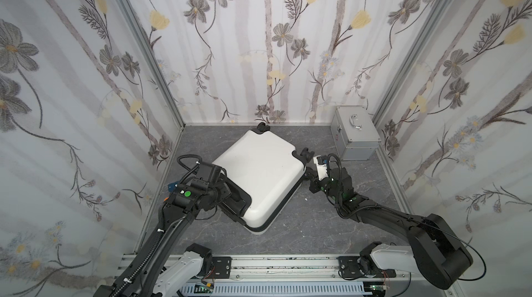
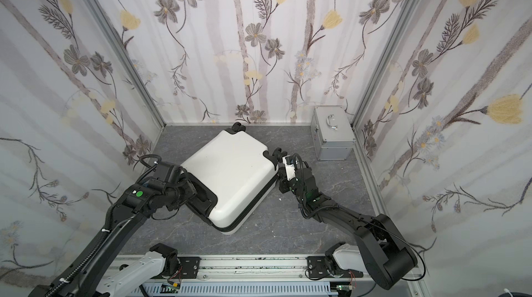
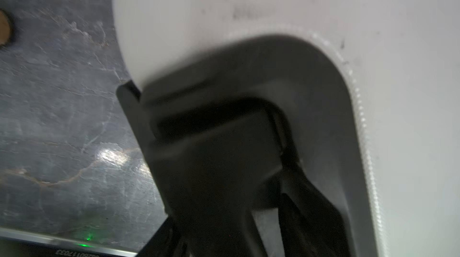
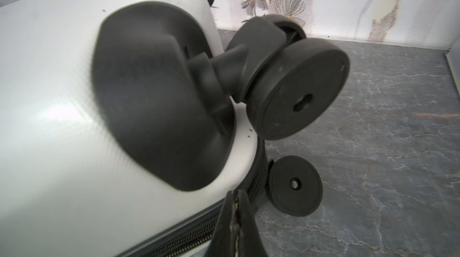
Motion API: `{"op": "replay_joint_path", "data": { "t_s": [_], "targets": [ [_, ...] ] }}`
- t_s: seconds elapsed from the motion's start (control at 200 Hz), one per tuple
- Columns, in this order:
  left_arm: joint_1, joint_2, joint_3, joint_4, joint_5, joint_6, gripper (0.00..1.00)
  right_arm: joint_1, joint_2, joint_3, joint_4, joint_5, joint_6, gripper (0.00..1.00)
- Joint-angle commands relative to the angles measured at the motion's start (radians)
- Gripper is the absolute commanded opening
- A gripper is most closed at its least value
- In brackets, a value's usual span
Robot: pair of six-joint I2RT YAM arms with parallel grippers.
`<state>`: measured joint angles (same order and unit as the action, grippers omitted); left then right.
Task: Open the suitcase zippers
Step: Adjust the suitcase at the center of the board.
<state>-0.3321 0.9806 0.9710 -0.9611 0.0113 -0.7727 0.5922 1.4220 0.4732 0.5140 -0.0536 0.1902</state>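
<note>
The white suitcase [image 1: 259, 171] [image 2: 230, 171] lies flat on the grey marbled floor, turned at an angle, with its black wheels [image 4: 296, 88] toward the back wall. My left gripper [image 1: 234, 199] [image 3: 234, 218] is in the black handle recess at the near-left end. Its fingers [image 3: 298, 218] stand on either side of the handle [image 3: 216, 163], and a gap shows beside one finger. My right gripper [image 1: 307, 174] [image 4: 235, 194] is shut at the case's right edge below a wheel. Its tips rest against the black zipper band [image 4: 189, 240]. No pull shows between them.
A silver aluminium box [image 1: 355, 134] [image 2: 334, 134] with a chrome handle stands in the back right corner. Floral-papered walls close in the left, back and right sides. A metal rail [image 1: 282, 264] carrying both arm bases runs along the front edge.
</note>
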Motion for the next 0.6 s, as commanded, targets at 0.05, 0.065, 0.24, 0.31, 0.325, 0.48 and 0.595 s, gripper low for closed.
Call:
{"op": "replay_joint_path", "data": {
  "t_s": [0.05,0.065,0.24,0.31,0.325,0.48,0.595],
  "targets": [
    [0.066,0.134,0.074,0.165,0.091,0.209,0.55,0.073,-0.044,-0.051,0.123,-0.082,0.087,0.0],
    [0.07,0.151,0.083,0.17,0.093,0.22,0.55,0.075,-0.049,-0.057,0.128,-0.079,0.094,0.0],
    [0.128,0.275,0.156,0.171,0.125,0.285,0.57,0.079,-0.07,-0.112,0.163,-0.035,0.122,0.0],
    [0.154,0.275,0.164,0.154,0.148,0.294,0.53,0.078,-0.069,-0.122,0.167,-0.044,0.125,0.0],
    [0.157,0.275,0.164,0.147,0.147,0.297,0.52,0.078,-0.069,-0.125,0.172,-0.047,0.126,0.0],
    [0.181,0.305,0.151,0.122,0.111,0.317,0.49,0.077,-0.067,-0.16,0.213,-0.069,0.13,0.0],
    [0.196,0.32,0.151,0.12,0.074,0.343,0.4,0.055,-0.06,-0.168,0.212,-0.09,0.138,0.0]
  ]
}}
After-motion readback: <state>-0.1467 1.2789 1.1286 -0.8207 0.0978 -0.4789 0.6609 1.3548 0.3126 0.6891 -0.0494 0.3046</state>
